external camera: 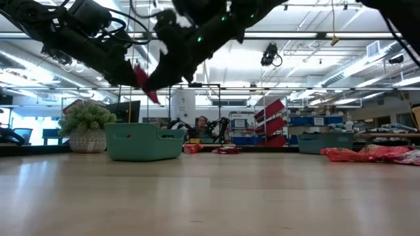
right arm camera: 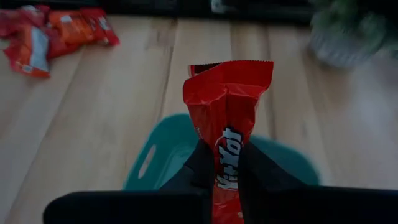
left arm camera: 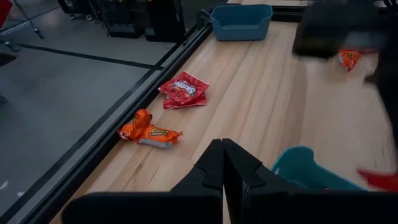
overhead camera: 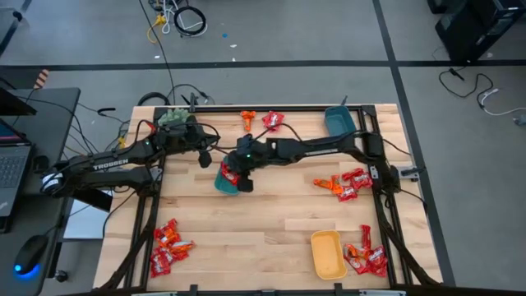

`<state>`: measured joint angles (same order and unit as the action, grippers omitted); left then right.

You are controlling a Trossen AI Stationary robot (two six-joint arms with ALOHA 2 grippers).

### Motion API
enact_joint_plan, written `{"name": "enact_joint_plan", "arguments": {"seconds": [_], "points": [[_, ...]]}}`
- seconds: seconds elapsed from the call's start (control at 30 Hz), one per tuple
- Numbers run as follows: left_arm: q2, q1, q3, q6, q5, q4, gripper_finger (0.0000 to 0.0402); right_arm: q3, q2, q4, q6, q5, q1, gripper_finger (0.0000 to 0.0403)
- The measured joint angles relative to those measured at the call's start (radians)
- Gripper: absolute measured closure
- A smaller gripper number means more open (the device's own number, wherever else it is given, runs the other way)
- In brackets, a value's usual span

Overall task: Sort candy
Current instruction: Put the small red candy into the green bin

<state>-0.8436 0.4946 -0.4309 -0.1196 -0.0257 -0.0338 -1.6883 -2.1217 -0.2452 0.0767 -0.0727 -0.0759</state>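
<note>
I have the right gripper [right arm camera: 225, 163] pinching a red KitKat wrapper [right arm camera: 227, 106], fingers pressed onto its lower part so the free end stands up past the fingertips. It hangs in the air directly above the teal tray [right arm camera: 166, 146], which I'll use as my landmark. The left gripper [left arm camera: 222, 163] is pressed fully together, holding nothing, and waits just beside the teal tray on the side toward the fuzzy green plant [overhead camera: 173, 117].

The KitKat's long axis runs in line with the right gripper's fingers, crimped end pointing away from the wrist. In the low view the wrapper [external camera: 146, 84] shows tilted, slanting down toward the tray rim [external camera: 144, 139] rather than hanging plumb.

My worry is the release. The wrapper is light and held by one end, so I judge it could flutter or tip as the fingers part and land on the tray wall or on the wood beside it. The slick foil might also cling to one finger. The two arms are close together over the tray, so a careless retreat could knock them.

Other candies lie well away from the teal tray: orange and red packets [left arm camera: 163, 112] near the table's edge, and further piles [overhead camera: 168, 247] toward the corners.
</note>
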Motion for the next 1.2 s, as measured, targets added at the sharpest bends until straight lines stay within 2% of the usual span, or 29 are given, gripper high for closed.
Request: {"name": "enact_joint_plan", "arguments": {"seconds": [0.37,0.53,0.7,0.93,1.03,1.13,1.2], "points": [[0.0,0.0,0.0,-0.002,0.002,0.0,0.0401,-0.001,-0.137,0.019,-0.168,-0.021,0.002,0.0365],[0.0,0.0,0.0,-0.003,0.002,0.0,0.0401,-0.001,-0.152,-0.015,-0.21,-0.06,0.002,0.0347],[0.0,0.0,0.0,-0.003,0.002,-0.002,0.0401,-0.001,-0.15,-0.027,-0.208,-0.06,0.002,0.0297],[0.0,0.0,0.0,0.0,0.001,0.002,0.0401,-0.001,-0.147,-0.026,-0.189,-0.06,0.002,0.0189],[0.0,0.0,0.0,0.001,0.001,0.0,0.0401,-0.001,-0.138,-0.009,-0.166,-0.054,0.002,0.0158],[0.0,0.0,0.0,0.001,0.001,0.0,0.0401,-0.001,-0.137,0.03,-0.17,-0.013,0.001,0.0167],[0.0,0.0,0.0,0.001,0.001,0.0,0.0401,-0.001,-0.143,0.047,-0.164,0.011,0.0,0.0202]]}}
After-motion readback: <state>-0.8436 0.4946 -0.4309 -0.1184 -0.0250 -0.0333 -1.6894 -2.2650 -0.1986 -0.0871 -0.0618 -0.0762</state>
